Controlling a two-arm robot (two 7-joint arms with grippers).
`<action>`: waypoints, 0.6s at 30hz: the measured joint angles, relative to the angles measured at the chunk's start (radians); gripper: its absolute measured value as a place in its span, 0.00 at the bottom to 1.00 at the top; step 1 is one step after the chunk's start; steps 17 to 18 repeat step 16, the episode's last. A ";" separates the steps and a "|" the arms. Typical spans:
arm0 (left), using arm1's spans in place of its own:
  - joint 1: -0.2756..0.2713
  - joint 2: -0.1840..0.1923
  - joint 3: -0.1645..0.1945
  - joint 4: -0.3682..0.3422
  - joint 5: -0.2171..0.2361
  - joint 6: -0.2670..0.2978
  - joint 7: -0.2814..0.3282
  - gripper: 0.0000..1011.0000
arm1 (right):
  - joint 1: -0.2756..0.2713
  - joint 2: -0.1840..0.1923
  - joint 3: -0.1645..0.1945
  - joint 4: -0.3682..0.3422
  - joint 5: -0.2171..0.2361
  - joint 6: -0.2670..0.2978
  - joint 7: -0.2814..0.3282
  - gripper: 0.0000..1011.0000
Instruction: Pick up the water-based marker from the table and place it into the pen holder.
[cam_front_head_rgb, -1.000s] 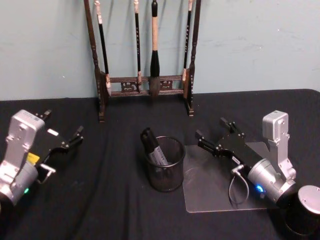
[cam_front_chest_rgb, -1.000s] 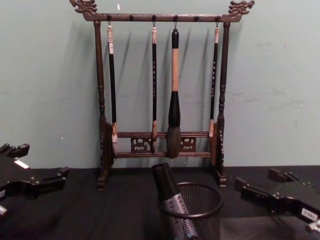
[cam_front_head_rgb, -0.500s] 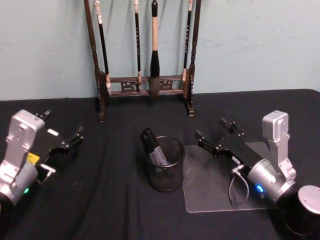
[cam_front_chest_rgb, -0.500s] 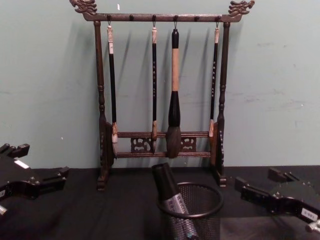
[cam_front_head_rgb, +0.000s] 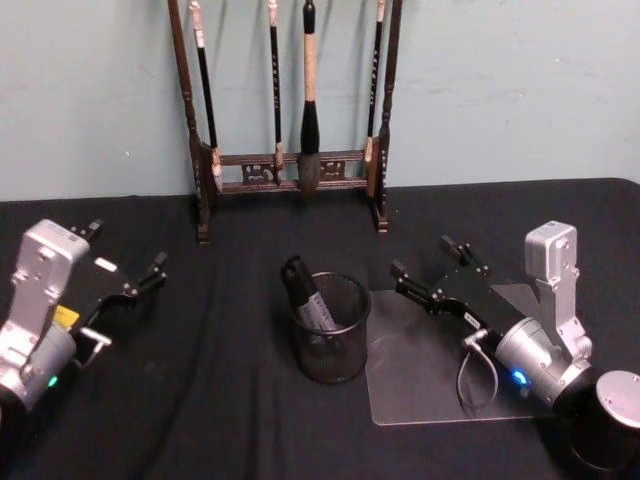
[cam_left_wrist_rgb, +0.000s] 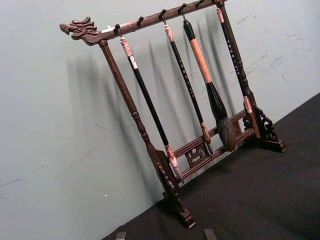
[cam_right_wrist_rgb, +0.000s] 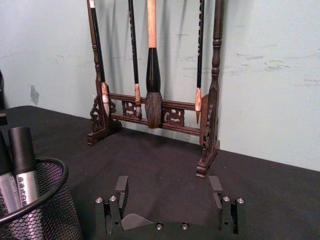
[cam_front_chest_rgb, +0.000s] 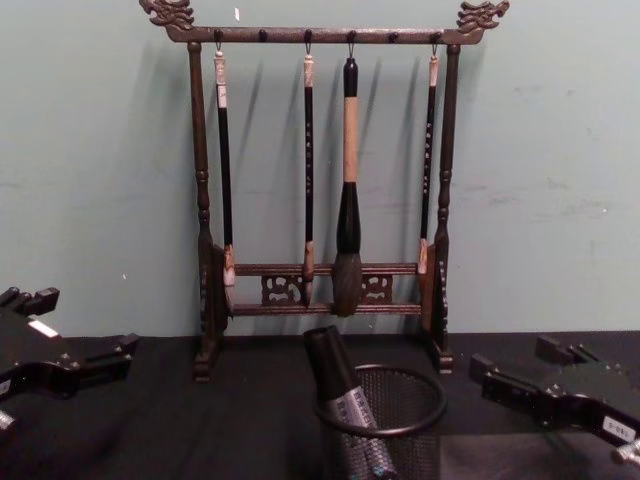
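Marker (cam_front_head_rgb: 303, 293) lower barrel hidden inside mesh pen holder (cam_front_head_rgb: 331, 349).

We count: markers 2, both in the cup (cam_right_wrist_rgb: 22, 167) | mesh cup 1 (cam_front_head_rgb: 330, 330) | hanging brushes 4 (cam_front_chest_rgb: 348, 180) | brush rack 1 (cam_front_chest_rgb: 200, 200) | clear sheet 1 (cam_front_head_rgb: 420, 385) | grippers 2 (cam_front_head_rgb: 125, 262) (cam_front_head_rgb: 432, 268)

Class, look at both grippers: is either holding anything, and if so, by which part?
Nothing is held. The left gripper and right gripper are both open and empty; the water-based marker stands in the pen holder.
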 joint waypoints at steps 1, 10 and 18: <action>0.000 0.000 0.000 0.000 0.000 0.000 0.000 1.00 | 0.000 0.000 0.000 0.000 0.000 0.000 0.000 0.99; 0.000 0.000 0.000 0.000 0.000 0.000 0.000 1.00 | 0.000 0.000 0.000 0.000 0.000 0.000 0.000 0.99; 0.000 0.000 0.000 0.000 0.000 0.000 0.000 1.00 | 0.000 0.000 0.000 0.000 0.000 0.000 0.000 0.99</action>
